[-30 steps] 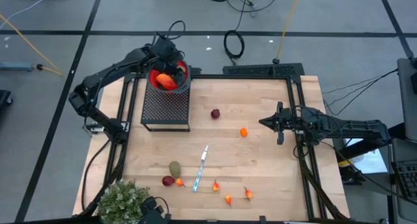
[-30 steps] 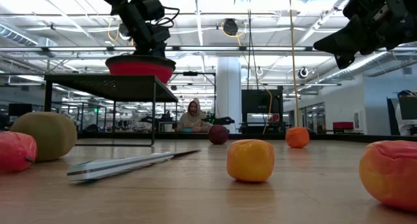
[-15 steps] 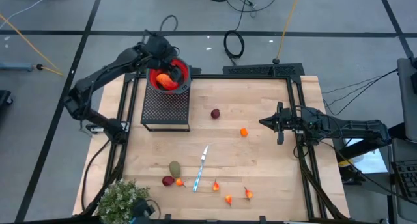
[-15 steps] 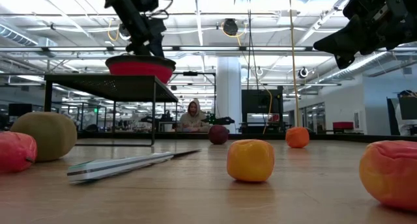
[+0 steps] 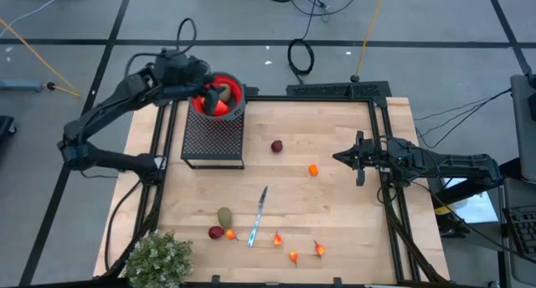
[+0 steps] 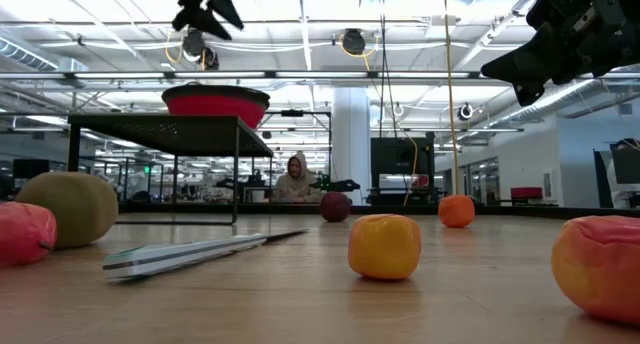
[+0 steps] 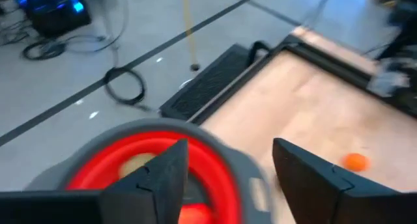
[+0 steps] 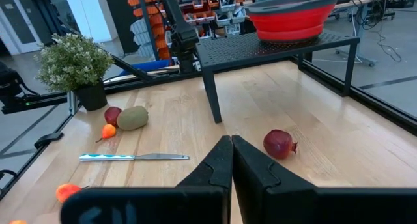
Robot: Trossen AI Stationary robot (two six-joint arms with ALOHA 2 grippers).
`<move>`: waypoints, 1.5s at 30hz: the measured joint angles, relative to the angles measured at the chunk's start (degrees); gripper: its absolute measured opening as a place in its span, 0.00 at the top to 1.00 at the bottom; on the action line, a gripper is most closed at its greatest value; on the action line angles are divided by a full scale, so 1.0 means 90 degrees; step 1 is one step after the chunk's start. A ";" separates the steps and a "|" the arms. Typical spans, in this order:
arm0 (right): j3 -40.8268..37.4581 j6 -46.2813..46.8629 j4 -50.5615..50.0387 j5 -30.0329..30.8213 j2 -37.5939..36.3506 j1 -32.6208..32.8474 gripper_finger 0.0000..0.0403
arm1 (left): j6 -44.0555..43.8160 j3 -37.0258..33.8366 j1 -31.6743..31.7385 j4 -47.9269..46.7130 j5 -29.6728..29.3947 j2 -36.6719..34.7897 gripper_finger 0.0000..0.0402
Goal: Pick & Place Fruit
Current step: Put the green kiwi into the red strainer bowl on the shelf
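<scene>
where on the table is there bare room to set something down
Bare wood lies between the dark-red ball and the knife, and along the far edge from the black stand rightward. It is crowded near the plant, where an olive oval and small fruits cluster.

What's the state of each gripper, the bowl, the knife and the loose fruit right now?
Left gripper: open, empty, above the bowl's edge.
Right gripper: shut, empty, waiting over the table's right side.
Red bowl: upright on the black stand, fruit inside.
Knife: flat on the table.
Dark red fruit: loose on the table.
Orange fruit: loose on the table.
Olive fruit: on the table, near the plant.
</scene>
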 joint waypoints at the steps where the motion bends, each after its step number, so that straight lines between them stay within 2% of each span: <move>1: 0.0000 0.0000 -0.0002 0.0000 0.0000 0.0000 1.00 | -0.0029 0.0000 -0.0141 0.0001 0.0001 -0.0077 0.48; 9: 0.0000 0.0000 0.0000 0.0000 0.0001 -0.0001 1.00 | -0.0114 0.0000 -0.1049 0.0012 0.0007 -0.0511 0.63; 22: 0.0000 -0.0002 -0.0002 -0.0019 0.0003 0.0000 1.00 | -0.0028 0.0000 -0.1828 0.0030 0.0010 -0.0695 0.92; 25: 0.0000 -0.0002 -0.0002 -0.0019 0.0007 -0.0002 1.00 | -0.0338 0.0000 -0.2015 0.0036 0.0012 -0.0722 0.98; 31: 0.0000 -0.0002 -0.0002 -0.0019 0.0007 -0.0002 1.00 | -0.1684 0.0000 -0.2597 -0.0079 -0.0073 -0.0634 0.98; 36: 0.0000 -0.0002 -0.0002 -0.0019 0.0007 -0.0001 1.00 | -0.2617 0.0000 -0.3197 -0.0420 -0.0317 -0.0509 0.99; 45: 0.0000 -0.0002 -0.0005 -0.0002 0.0007 -0.0001 1.00 | -0.4099 0.0000 -0.4114 -0.1160 -0.0327 -0.0358 0.99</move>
